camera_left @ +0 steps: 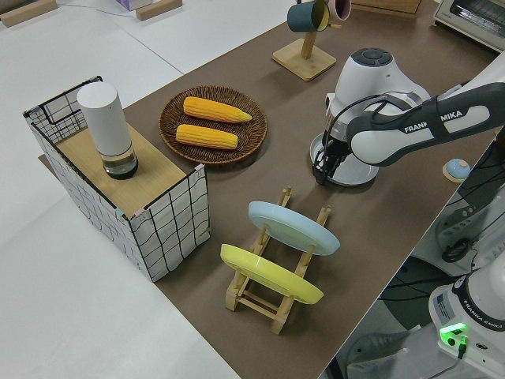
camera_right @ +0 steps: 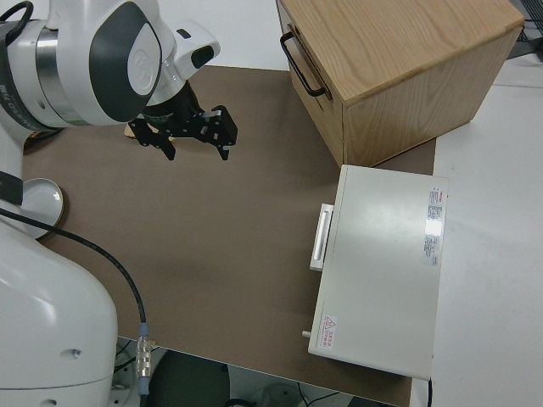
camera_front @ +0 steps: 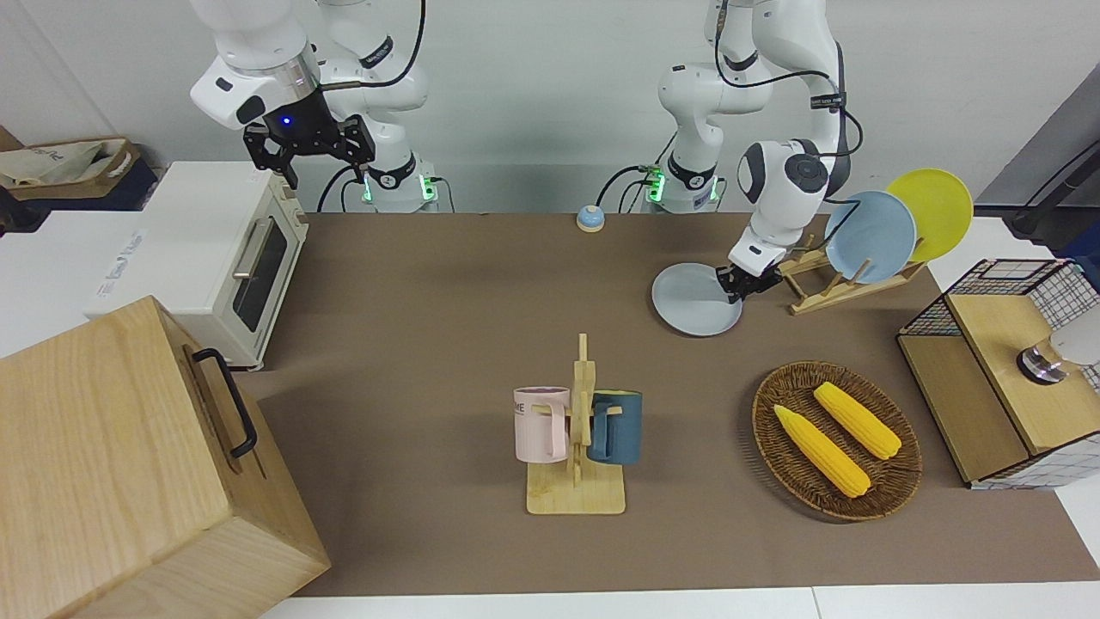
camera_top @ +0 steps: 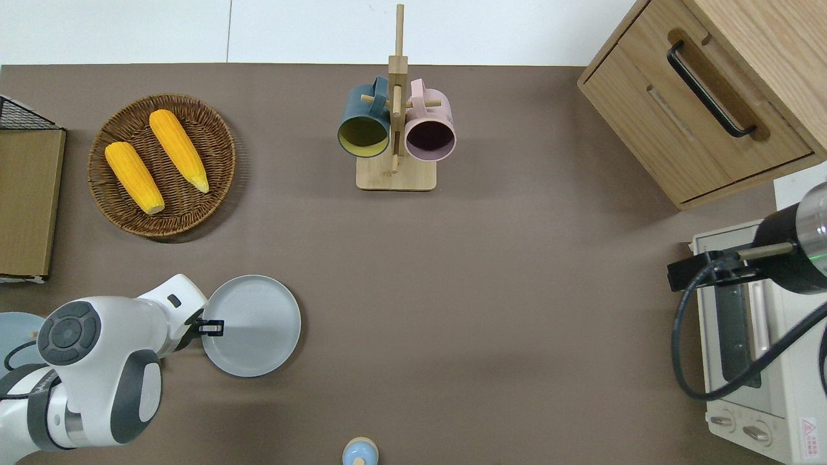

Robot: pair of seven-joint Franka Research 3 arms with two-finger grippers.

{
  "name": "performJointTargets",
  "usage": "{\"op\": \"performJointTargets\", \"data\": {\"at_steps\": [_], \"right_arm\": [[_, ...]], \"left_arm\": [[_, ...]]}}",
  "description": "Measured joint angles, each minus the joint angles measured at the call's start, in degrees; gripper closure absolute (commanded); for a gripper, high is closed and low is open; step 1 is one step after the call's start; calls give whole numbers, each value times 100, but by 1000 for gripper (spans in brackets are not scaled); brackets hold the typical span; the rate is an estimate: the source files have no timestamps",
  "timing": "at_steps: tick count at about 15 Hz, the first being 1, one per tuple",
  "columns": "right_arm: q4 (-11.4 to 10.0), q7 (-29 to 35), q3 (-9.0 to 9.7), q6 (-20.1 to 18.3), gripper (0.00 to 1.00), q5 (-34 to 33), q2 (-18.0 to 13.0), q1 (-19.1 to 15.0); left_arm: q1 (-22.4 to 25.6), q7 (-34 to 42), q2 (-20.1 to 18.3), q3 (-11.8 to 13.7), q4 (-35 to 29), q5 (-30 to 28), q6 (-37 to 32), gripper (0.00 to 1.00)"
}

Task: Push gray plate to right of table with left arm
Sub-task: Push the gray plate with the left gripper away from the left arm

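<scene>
1. Wooden cabinet (camera_front: 129, 464) sits nearest the front camera; right hand (camera_front: 309, 146) parked, fingers spread.
2. Gray plate (camera_front: 692, 297) lies on the tabletop (camera_front: 430, 344) toward the left arm's end.
3. Left hand (camera_front: 746, 284) at the plate's rim; finger gap unclear.
4. Judgement: push starting; next, sweep the plate toward the right arm's end.

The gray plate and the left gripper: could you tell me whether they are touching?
Touching: in the overhead view, the left gripper overlaps the gray plate's rim at the left arm's end.

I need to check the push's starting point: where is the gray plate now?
The gray plate lies flat on the table toward the left arm's end, nearer the robots than the corn basket, with the left gripper at its rim.
</scene>
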Motion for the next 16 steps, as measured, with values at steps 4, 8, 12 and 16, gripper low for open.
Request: {"op": "performJointTargets", "data": {"at_steps": [4,8,12,16], "right_arm": [[0,0,0,0,17,0,0,0],[0,0,0,0,17,0,0,0],[0,0,0,0,17,0,0,0],[0,0,0,0,17,0,0,0]], "left_arm": [[0,0,-41,-6,3,-2,-1,1000],[-2,-39,-44,-20,4,-6,0,1000],[-159,-402,-41,-141,9,-6,0,1000],[-500,-870,-39,-179,21,-6,2,1000]]}}
